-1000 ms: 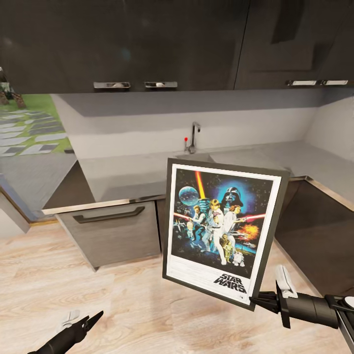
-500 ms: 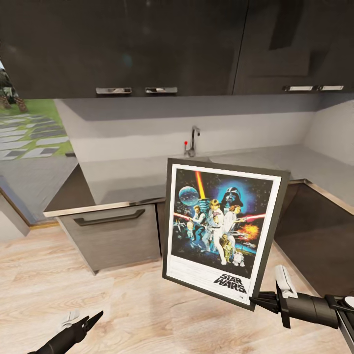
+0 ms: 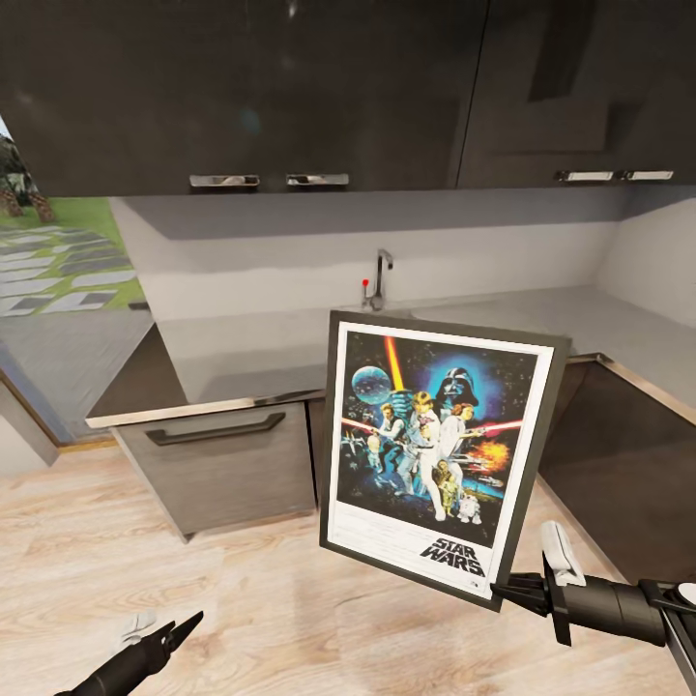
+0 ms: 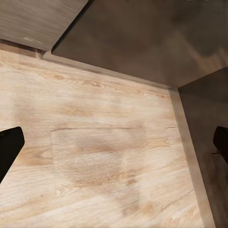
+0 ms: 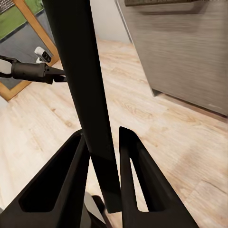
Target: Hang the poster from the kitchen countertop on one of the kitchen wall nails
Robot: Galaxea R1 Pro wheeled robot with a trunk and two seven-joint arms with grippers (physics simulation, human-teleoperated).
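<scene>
Poster (image 3: 440,454), upright, being pinched at its lower corner by the right gripper (image 3: 503,590), off the countertop (image 3: 251,348); left gripper (image 3: 184,623) idling empty, parted; advice: carry level, seeking a nail.

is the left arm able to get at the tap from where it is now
Probably not. The left gripper hangs low over the wooden floor, while the tap stands at the back of the countertop, beyond the cabinet front.
</scene>
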